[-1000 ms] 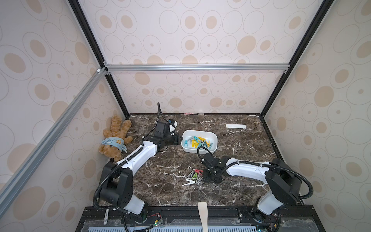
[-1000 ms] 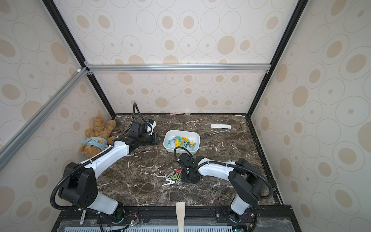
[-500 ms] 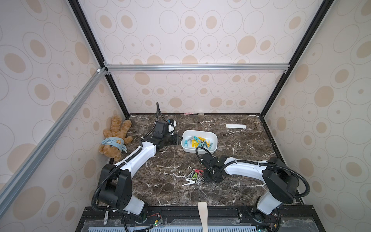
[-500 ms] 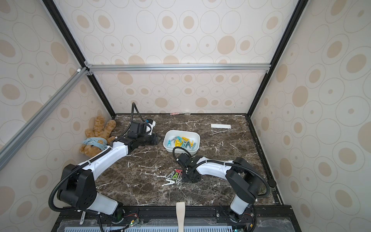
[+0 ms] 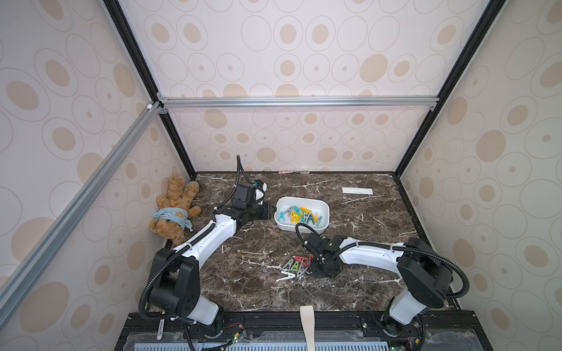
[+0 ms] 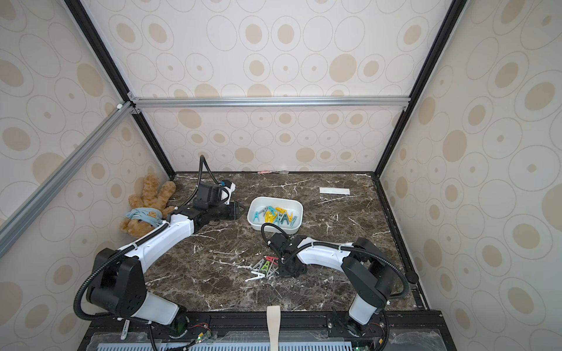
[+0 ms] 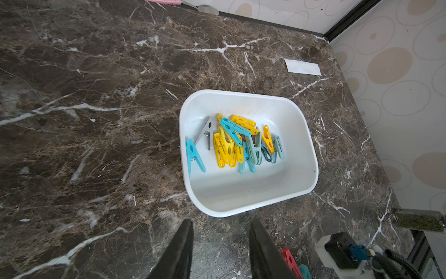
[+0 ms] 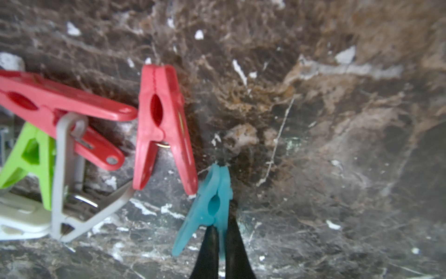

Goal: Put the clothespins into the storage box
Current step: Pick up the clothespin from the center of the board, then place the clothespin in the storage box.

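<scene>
Though blurry, approx. 2 red clothespins [image 8: 164, 125]

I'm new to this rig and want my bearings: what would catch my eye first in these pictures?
The white storage box at the scene's centre holds a bright heap of yellow and teal clothespins. Nearer the front, the right pincer is shut on a teal clothespin beside a loose pile of red, green, grey and white ones. A brown teddy bear lies in the far corner on the left arm's side.
</scene>
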`<state>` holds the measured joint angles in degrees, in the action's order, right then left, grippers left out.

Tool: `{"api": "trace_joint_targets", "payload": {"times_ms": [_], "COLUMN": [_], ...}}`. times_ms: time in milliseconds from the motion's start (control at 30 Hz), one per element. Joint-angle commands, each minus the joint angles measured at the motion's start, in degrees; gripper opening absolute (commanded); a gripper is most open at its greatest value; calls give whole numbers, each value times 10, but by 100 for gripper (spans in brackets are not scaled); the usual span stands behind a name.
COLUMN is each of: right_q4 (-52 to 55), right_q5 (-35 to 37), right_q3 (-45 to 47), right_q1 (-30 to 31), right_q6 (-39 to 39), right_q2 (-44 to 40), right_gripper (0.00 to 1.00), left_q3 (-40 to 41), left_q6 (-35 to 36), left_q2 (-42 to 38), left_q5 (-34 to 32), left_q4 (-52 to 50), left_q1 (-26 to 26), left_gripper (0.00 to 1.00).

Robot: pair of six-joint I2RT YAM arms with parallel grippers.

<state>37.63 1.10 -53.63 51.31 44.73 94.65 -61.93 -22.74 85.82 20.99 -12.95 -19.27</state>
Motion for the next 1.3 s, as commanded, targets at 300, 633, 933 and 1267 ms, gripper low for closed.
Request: {"api": "trace_joint_targets", "payload": {"times_ms": [300, 633, 933, 1267], "right_q4": [148, 148, 113, 80], "right_q5": [70, -53, -52, -69], "right_q3": [-122, -349, -436, -459], "right_q1": [-19, -162, -222, -239], "right_q6": [-131, -279, -332, -328], "right_q2": [-85, 34, 178, 247], "right_gripper": [0, 0, 0, 3], "left_q3": [39, 13, 18, 25], "left_q6": [-85, -64, -61, -39], "left_q2": [-19, -25, -42, -45], "left_q5": [-28, -115, -128, -98], "left_q4": [-9, -93, -127, -173], "left_q1": [4, 4, 4, 3], "left_gripper": [37, 38, 39, 42]}}
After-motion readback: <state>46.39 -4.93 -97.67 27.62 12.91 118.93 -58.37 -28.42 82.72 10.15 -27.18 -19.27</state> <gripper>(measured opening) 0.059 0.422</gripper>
